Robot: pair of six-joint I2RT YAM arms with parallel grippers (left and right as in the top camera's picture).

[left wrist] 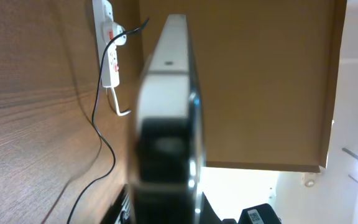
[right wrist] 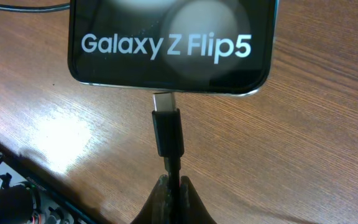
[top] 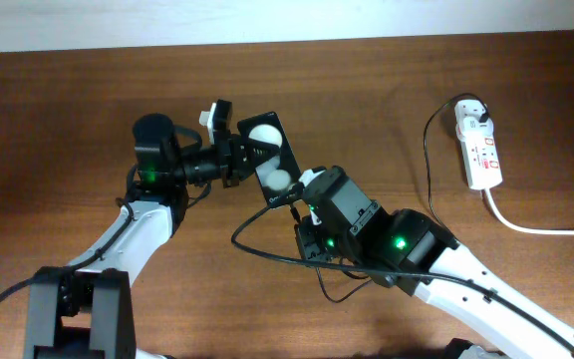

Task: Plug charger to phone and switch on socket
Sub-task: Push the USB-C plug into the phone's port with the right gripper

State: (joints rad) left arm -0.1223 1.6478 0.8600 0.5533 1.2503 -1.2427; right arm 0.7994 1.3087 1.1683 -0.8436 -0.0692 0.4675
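- Phone (top: 270,160) is sitting in your left claw (top: 247,160), which is clamping it tight by one long side. Its glossy face is showing two round white reflections from overhead.
- Your left wrist camera is looking straight along the phone's thin edge, with the near end blurred.
- Your right claw (right wrist: 173,186) is hovering just beside the phone's bottom edge. It is pinching narrow on the charger (right wrist: 167,134) right behind the connector.
- The connector's metal tip is touching the phone's bottom edge at the port. You cannot tell how deep it is going in.
- The phone's screen is reading "Galaxy Z Flip5" toward your right wrist camera.
- The charger's thin black cable is looping away from the phone under your right arm and is running on to the socket (top: 479,148).
- The socket is lying on the counter (top: 68,100) well apart from the phone, on your right arm's side. The charger's plug is sitting in one end of it.
- A thick white cord (top: 526,227) is trailing from the socket's other end, away from the phone.
- The socket's red switches are showing too small for you to read their position.
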